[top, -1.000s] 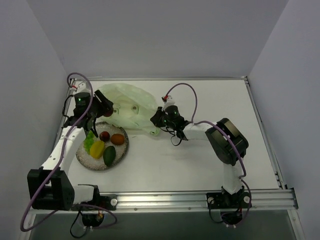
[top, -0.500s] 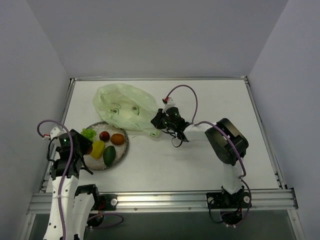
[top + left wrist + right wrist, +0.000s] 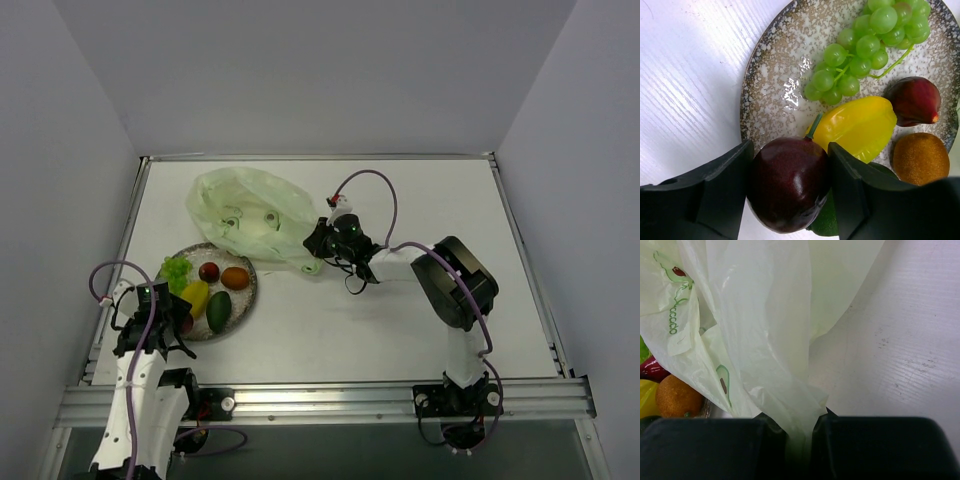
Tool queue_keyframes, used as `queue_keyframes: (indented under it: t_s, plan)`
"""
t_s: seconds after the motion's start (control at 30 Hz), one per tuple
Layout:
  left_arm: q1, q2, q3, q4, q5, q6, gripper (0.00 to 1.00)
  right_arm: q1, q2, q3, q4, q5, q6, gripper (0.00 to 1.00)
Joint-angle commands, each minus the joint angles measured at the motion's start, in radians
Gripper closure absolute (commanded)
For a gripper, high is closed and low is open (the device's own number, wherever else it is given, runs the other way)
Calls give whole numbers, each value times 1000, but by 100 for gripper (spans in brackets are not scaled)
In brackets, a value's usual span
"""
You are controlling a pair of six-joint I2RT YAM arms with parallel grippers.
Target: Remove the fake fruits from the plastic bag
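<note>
The task looks almost finished. Five of the fake fruits lie on the grey speckled plate: the light green grapes, the yellow fruit, the dark red fruit, the orange fruit and the dark green fruit. They are close together, and some touch each other.

The sixth one, the maroon fruit, is out of the bag but not yet put down. The left pincer is clamped on it from both sides, at the near left edge of the plate, just beside the yellow fruit. Whether the fruit already touches the plate, the pictures do not show.

The plastic bag lies crumpled on the counter, behind the plate and to its right. The right pincer is pressed together on a fold of the bag's thin film at the bag's right end. No fruit shape shows through the film from above; only printed marks show there.

What is left, by this judgement, is to set the maroon fruit on the plate and let it go. After that the right pincer may let go of the bag.
</note>
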Motion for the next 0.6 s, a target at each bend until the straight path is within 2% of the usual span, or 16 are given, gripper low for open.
queue_keyframes:
  t_s: [0.0, 0.1, 0.3, 0.57]
  plan:
    - [3, -20, -7, 17, -36, -16, 41, -7, -50, 2, 45, -10, 1, 100]
    - [3, -21, -15, 32, -33, -2, 28, -5, -47, 3, 45, -12, 1, 100]
    - [-9, -31, 41, 52, -16, 53, 15, -5, -55, 3, 43, -7, 0, 100]
    - [-46, -18, 256, 92, 7, 215, 16, -2, -65, 2, 40, -4, -3, 100]
